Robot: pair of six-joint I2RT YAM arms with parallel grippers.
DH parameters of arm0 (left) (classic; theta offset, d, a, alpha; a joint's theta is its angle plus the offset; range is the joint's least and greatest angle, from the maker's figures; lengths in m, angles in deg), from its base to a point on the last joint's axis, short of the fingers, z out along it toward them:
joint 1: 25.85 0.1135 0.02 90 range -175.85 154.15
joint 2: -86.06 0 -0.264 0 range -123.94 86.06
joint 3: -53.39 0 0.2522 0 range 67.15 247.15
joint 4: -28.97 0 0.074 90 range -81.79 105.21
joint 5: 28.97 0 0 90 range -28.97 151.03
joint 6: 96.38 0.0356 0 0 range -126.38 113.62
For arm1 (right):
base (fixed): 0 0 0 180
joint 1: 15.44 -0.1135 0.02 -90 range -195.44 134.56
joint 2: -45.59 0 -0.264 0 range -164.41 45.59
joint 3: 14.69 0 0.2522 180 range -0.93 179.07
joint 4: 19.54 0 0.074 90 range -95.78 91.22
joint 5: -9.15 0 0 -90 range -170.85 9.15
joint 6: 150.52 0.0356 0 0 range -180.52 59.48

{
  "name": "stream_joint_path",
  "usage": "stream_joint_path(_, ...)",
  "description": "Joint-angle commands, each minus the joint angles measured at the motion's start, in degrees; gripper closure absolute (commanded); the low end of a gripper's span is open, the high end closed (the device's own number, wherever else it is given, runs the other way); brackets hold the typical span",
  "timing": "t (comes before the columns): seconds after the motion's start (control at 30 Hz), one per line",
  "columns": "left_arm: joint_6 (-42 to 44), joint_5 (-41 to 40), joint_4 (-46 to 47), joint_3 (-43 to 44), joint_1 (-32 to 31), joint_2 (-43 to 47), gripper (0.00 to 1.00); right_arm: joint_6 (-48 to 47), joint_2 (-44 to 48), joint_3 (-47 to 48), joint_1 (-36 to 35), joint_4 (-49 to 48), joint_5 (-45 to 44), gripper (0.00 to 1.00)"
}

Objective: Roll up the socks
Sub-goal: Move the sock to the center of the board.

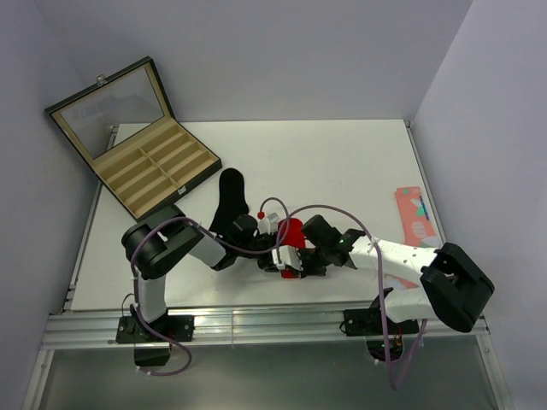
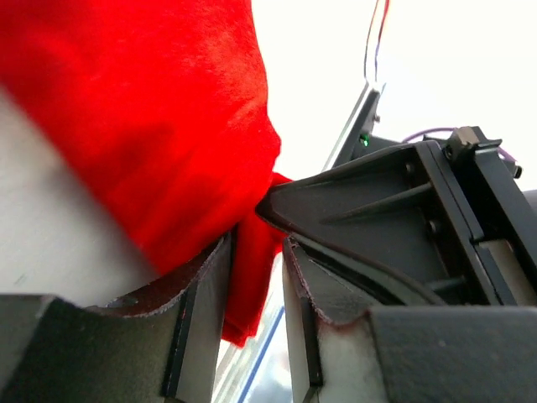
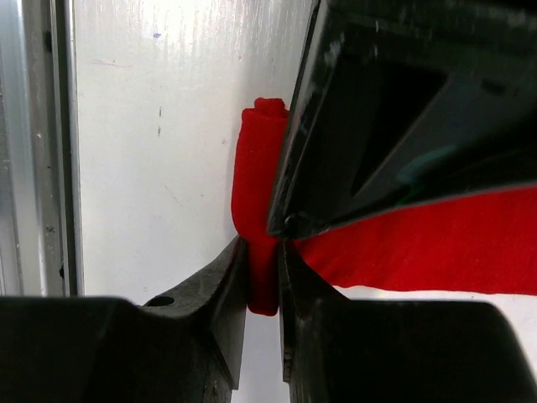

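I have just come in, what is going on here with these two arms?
Both arms are working on the red sock near the front of the table. The left end effector is opening and the right end effector is shut on its fabric, close together. The black sock lies flat just behind them, not yet rolled. A pink sock lies at the right edge.

My left gripper (image 1: 275, 232) and right gripper (image 1: 295, 256) jam together at the red sock (image 1: 292, 229). An open case (image 1: 158, 168) fills the far-left corner.
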Motion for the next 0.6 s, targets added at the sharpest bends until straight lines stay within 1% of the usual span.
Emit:
stream_joint_path(0.0, 1.80, -10.61, -1.16, -3.85, 0.35, 2.60, 0.61, -0.67, -1.56, 0.90, 1.68, 7.06, 2.01, 0.88)
stream_joint_path(0.13, 1.98, -15.26, 0.16, -7.01, 0.35, 5.77, 0.61, -2.25, -3.40, 3.71, 4.40, 11.71, 4.91, 0.89)
stream_joint_path(0.3, 2.94, -18.52, 0.96, -9.04, 0.26, 8.76, 0.61, -4.88, -5.52, 5.21, 8.01, 15.58, 6.93, 0.89)
stream_joint_path(0.47, 6.10, -23.44, 1.57, -11.76, -1.05, 12.62, 0.61, -7.26, -9.73, 8.71, 11.43, 20.16, 8.42, 0.89)
stream_joint_path(0.57, 9.79, -27.22, 0.61, -12.12, -3.07, 14.64, 0.60, -8.14, -13.51, 11.62, 12.58, 23.76, 9.21, 0.89)
